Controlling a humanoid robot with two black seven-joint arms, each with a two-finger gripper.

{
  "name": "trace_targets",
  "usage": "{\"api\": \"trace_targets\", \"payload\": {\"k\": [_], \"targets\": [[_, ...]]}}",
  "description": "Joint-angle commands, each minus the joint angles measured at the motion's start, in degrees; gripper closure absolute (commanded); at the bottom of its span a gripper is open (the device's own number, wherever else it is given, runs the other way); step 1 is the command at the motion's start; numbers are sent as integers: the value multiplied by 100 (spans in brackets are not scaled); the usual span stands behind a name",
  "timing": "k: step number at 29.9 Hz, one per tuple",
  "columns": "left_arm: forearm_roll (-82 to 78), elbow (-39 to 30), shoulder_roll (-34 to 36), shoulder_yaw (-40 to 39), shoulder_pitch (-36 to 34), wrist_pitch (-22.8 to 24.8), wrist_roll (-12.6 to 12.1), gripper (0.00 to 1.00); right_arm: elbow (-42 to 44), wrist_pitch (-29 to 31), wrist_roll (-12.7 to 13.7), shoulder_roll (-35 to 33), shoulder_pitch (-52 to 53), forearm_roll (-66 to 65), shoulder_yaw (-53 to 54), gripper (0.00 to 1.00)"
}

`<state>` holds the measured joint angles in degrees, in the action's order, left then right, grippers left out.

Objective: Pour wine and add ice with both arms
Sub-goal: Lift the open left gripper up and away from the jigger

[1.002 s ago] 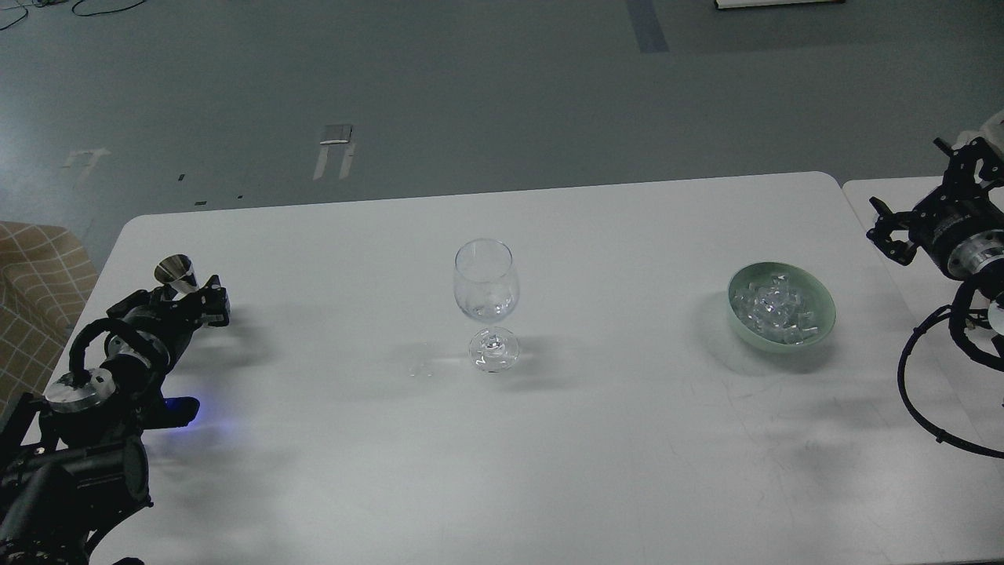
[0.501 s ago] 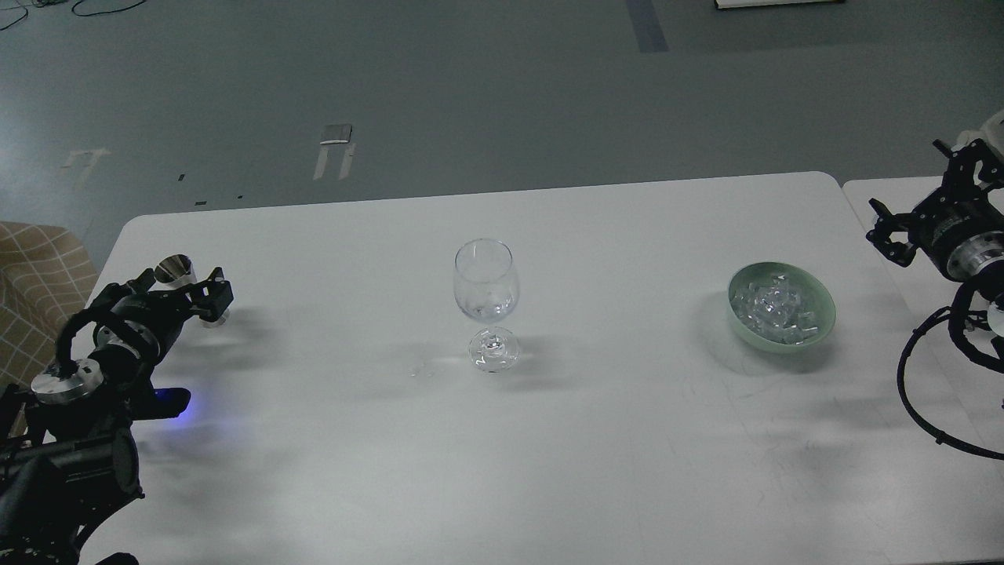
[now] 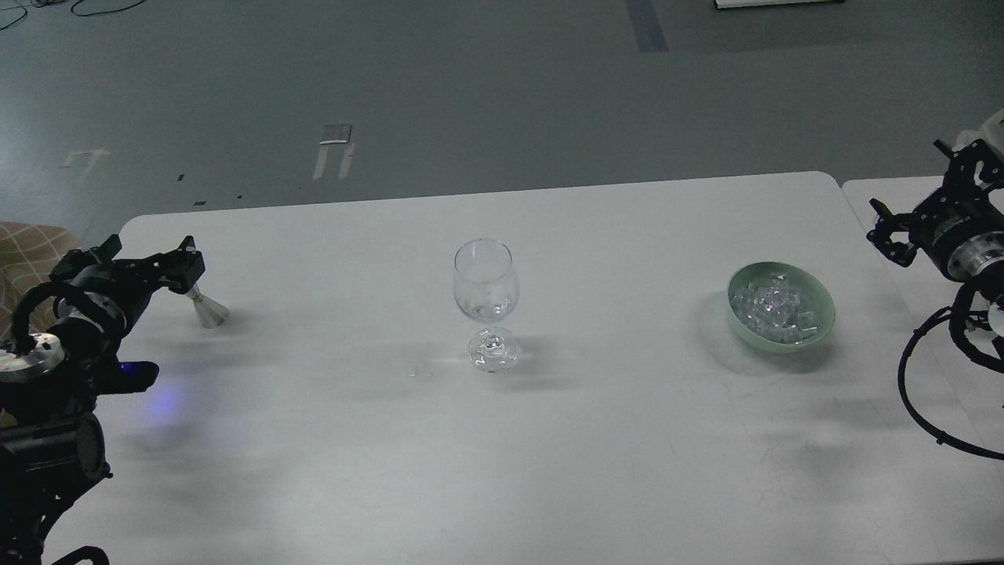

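Observation:
A clear stemmed wine glass [image 3: 485, 290] stands upright at the table's middle, with something clear and glinting low in its bowl. A few glinting wet drops of wine [image 3: 420, 369] lie on the table left of its foot. The ice [image 3: 775, 308] fills a pale green bowl [image 3: 821, 304] at the right. My left gripper [image 3: 174, 263] is at the far left edge, over the top of a small metal jigger [image 3: 209, 311] that stands on the table; I cannot tell whether it grips it. My right gripper [image 3: 894, 227] hangs open and empty beyond the table's right edge.
The white table [image 3: 596, 439] has a second white table [image 3: 886, 192] butted against its right side. A checked beige seat [image 3: 27, 243] is at the far left behind my left arm. Black cables [image 3: 910, 384] loop below my right arm.
My left arm has moved up; the jigger still stands on the table, now with its lower cone showing. The right arm has not moved.

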<state>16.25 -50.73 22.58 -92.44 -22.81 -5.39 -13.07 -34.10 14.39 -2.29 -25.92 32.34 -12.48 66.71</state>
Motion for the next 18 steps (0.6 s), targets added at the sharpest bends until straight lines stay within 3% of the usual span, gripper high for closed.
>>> {"api": "trace_targets", "payload": {"k": [1, 7, 12, 18], "targets": [[-16, -427, 132, 24, -48, -32, 15, 3, 0, 20, 0, -1, 0, 9, 17, 0], [-78, -675, 194, 191, -346, 82, -28, 2, 35, 55, -44, -1, -9, 9, 26, 0], [-104, -780, 378, 893, -663, 846, -415, 2, 35, 73, -44, -1, -17, 18, 87, 0], [-797, -1211, 1029, 1641, -900, 1347, -477, 2, 35, 231, -61, -19, -9, 26, 123, 0]]}}
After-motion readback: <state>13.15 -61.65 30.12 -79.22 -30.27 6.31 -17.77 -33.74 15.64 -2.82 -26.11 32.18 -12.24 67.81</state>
